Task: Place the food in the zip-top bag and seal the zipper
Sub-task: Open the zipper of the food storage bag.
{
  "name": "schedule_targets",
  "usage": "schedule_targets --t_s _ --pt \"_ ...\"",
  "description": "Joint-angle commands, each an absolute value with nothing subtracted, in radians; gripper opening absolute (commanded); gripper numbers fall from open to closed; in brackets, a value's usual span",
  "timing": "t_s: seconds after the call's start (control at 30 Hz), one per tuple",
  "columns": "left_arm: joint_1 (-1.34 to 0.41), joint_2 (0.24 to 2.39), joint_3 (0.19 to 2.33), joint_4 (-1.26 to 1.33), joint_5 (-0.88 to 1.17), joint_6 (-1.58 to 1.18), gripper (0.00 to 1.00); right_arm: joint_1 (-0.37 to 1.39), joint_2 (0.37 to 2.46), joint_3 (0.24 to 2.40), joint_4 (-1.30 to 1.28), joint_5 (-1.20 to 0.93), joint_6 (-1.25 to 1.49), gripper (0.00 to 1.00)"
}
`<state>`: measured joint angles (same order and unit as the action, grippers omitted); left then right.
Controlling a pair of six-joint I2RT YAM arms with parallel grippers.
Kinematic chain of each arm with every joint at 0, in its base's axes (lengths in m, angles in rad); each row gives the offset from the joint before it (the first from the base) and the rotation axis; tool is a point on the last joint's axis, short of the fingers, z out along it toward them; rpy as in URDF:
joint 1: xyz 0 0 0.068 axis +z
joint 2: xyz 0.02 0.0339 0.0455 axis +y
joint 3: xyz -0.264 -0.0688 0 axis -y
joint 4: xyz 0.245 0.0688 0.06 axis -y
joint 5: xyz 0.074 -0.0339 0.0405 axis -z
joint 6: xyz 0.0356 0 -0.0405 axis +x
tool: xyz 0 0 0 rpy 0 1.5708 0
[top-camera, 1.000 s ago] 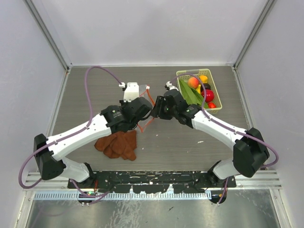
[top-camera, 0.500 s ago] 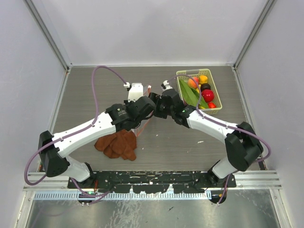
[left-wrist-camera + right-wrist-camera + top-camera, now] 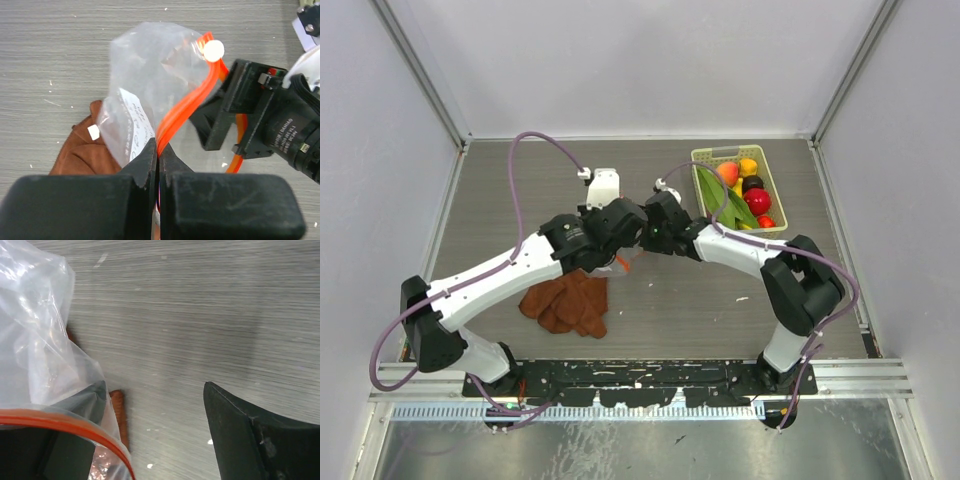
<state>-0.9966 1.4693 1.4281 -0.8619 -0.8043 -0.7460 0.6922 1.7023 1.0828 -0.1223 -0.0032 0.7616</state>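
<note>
Zip-top bag [image 3: 145,75], clear and crumpled, held by its orange-red zipper [image 3: 186,104] in the clamped left pincer [image 3: 158,150]; right pincer [image 3: 155,402] spread.

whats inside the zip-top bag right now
No food shows through the clear zip-top bag; only a white written slip, on or in it, I cannot tell. The food sits in the basket. The bag's lower end is hidden behind the shut jaws of the left gripper.

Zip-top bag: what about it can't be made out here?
Top external: both arms cover most of the zip-top bag.
Left wrist: the left gripper hides the bag's near end.
Right wrist: the zipper runs off the bottom edge; whether the right gripper has a finger inside the bag is unclear.
</note>
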Motion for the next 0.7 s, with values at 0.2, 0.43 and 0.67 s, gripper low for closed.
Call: schedule_targets --t_s 0.2,0.43,0.67 --pt "-0.915 1.425 1.471 -0.890 -0.850 -0.669 0.00 0.646 1.676 1.084 -0.225 0.174 0.630 0.81" --pt "-0.915 1.482 1.477 -0.857 -0.757 -0.650 0.00 0.645 1.579 1.044 -0.092 0.006 0.618 0.85" --pt "-0.914 1.517 1.506 -0.854 -0.725 -0.651 0.00 0.645 1.475 1.006 -0.013 -0.072 0.633 0.89"
